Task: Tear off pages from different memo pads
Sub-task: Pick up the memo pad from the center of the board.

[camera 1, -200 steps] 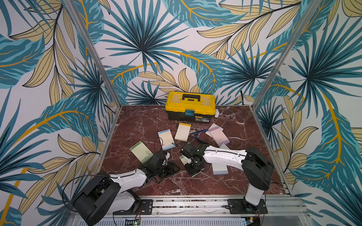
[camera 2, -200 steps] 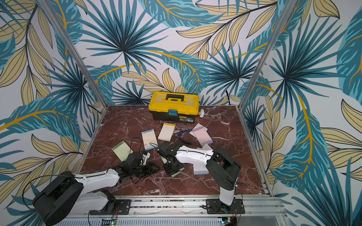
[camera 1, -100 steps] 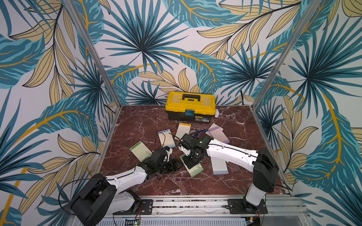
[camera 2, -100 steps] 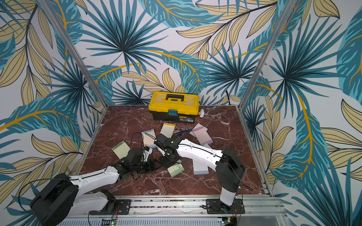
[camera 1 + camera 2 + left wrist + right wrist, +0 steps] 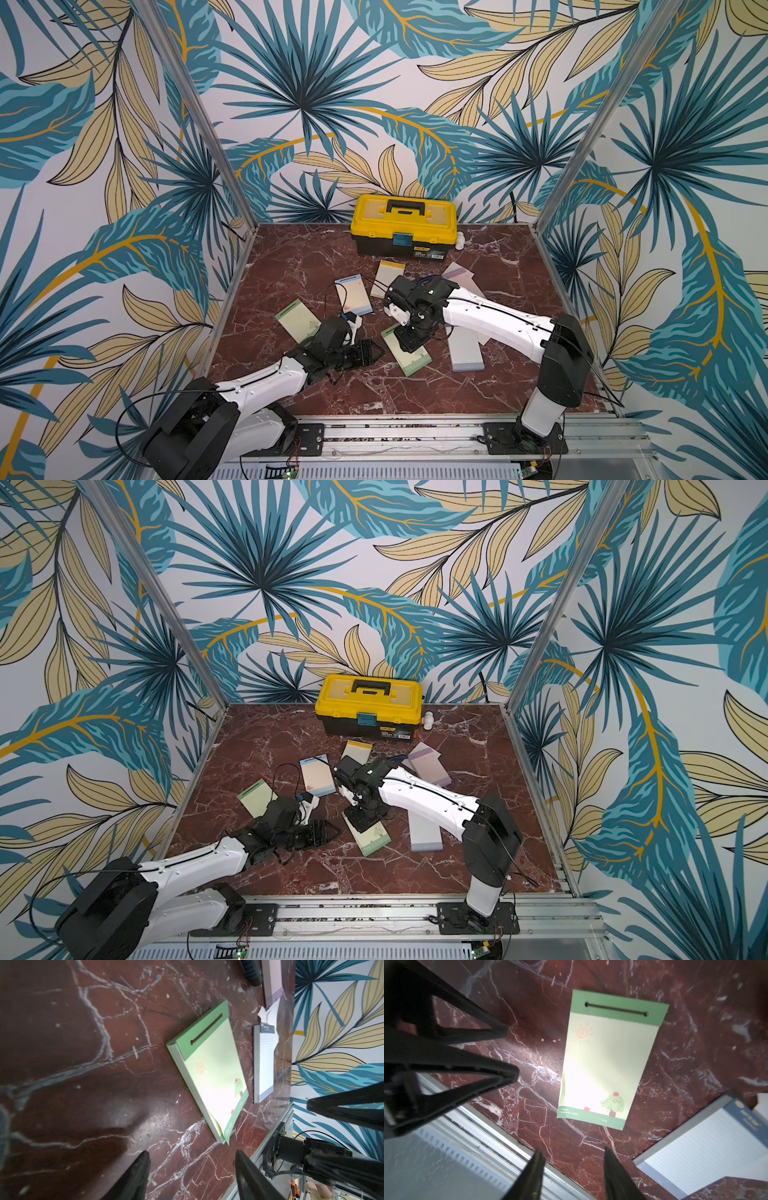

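The yellow plastic toolbox with a black handle (image 5: 403,226) stands at the back of the red-brown marble counter (image 5: 291,266). Its lid is shut, so its contents cannot be seen.

The memo pads lie loose in front of the toolbox. Nearest it are a cream pad with a yellow header (image 5: 388,277) and a pink-lilac pad (image 5: 459,276), then a blue-bordered pad (image 5: 353,296). Farther out lie a plain green pad (image 5: 296,320) and a grey-lavender lined pad (image 5: 465,351). Farthest from the toolbox is the green pad printed with a sun and a tree (image 5: 604,1059). Its top page (image 5: 216,1105) lies on the block, one corner curled up.

The right arm bends down at the wrist. The right end effector (image 5: 572,1149) hangs above that pad, fingers spread and empty. The left arm lies low along the counter. The left end effector (image 5: 191,1152) is just beside the pad, also spread and holding nothing.

Bare marble runs from this pad to the aluminium front rail (image 5: 415,428), on the side away from the toolbox.
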You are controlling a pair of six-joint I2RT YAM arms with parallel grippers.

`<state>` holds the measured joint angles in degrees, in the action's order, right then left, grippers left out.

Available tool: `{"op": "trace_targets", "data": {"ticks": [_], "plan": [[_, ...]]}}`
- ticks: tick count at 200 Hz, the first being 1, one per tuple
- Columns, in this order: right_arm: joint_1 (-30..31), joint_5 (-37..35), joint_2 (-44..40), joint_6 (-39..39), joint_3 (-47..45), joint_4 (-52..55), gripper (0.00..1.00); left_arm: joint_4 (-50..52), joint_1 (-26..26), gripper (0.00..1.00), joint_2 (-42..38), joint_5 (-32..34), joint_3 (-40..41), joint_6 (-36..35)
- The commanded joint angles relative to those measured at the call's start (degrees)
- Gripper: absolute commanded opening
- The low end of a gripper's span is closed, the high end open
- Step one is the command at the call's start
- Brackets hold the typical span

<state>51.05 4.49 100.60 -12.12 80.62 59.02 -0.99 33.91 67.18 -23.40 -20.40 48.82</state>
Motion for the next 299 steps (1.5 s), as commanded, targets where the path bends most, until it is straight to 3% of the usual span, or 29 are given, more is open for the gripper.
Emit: {"op": "trace_targets", "data": {"ticks": [1, 57, 119, 161, 206, 299], "plan": [[1.1, 0.0, -0.8, -3.1, -3.4, -2.5, 0.57, 4.7, -0.7, 0.64, -0.4, 1.9, -1.3, -0.5], [4.5, -3.6, 2.1, -12.0, -4.7, -5.6, 0.54, 4.2, -1.0, 0.63, -3.1, 1.5, 0.7, 1.4], [6.2, -6.9, 6.2, -14.5, -4.1, -4.5, 0.58, 4.0, -1.1, 0.62, -5.5, 1.2, 3.1, 2.1], [6.8, -7.0, 8.4, -14.8, -3.6, -5.0, 0.45, 3.6, -1.2, 0.62, -5.7, 1.1, 3.5, 2.3], [7.2, -7.3, 9.4, -15.1, -3.4, -5.5, 0.45, 3.3, -1.3, 0.62, -5.5, 0.9, 3.7, 2.3], [7.7, -10.1, 9.9, -15.4, -2.5, -4.1, 0.32, 2.3, -1.3, 0.61, -5.7, 0.6, 4.5, 2.8]]}}
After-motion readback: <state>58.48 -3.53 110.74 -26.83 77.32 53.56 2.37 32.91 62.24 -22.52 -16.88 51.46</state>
